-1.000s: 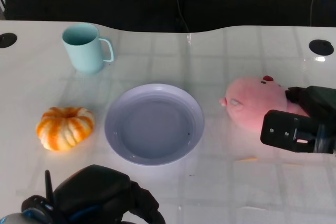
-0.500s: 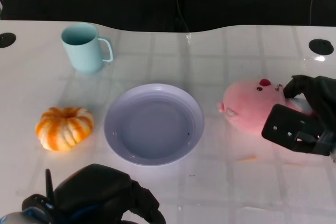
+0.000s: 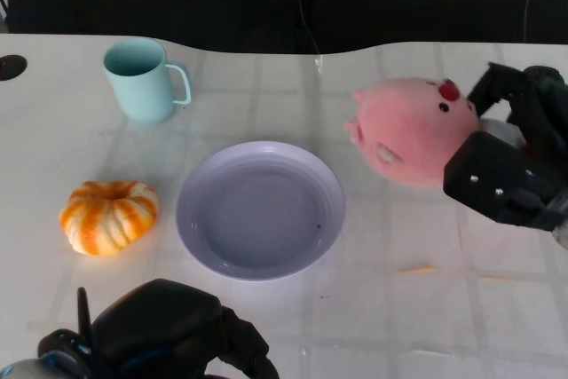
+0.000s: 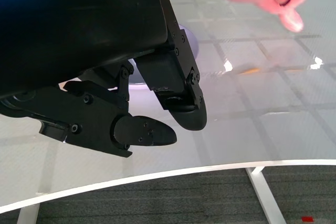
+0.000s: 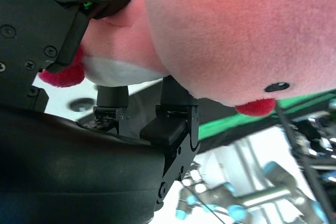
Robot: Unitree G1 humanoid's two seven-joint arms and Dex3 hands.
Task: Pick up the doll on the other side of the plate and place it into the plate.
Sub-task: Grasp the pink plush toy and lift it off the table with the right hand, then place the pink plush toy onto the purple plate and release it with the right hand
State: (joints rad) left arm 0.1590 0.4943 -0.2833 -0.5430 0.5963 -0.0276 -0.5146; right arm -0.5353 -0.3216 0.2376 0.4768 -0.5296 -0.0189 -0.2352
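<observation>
Fingers of the left hand [image 3: 169, 330] sit nearest, low by the table's front edge; in its wrist view they are apart and hold nothing, which suits an arm with no part in this step. Beyond it lies one lavender plate [image 3: 260, 210], bare inside, with one orange pumpkin [image 3: 110, 216] to its left. To the plate's right, the right hand [image 3: 510, 153] is clamped on the single pink doll [image 3: 410, 129], its fingers wrapped around the rear of the body so the top of the head points toward the plate. The doll appears lifted off the table, beside the plate and not over it. I judge the carry across comes next. Farthest back stands one pale teal mug [image 3: 145, 80], well apart from everything else.
</observation>
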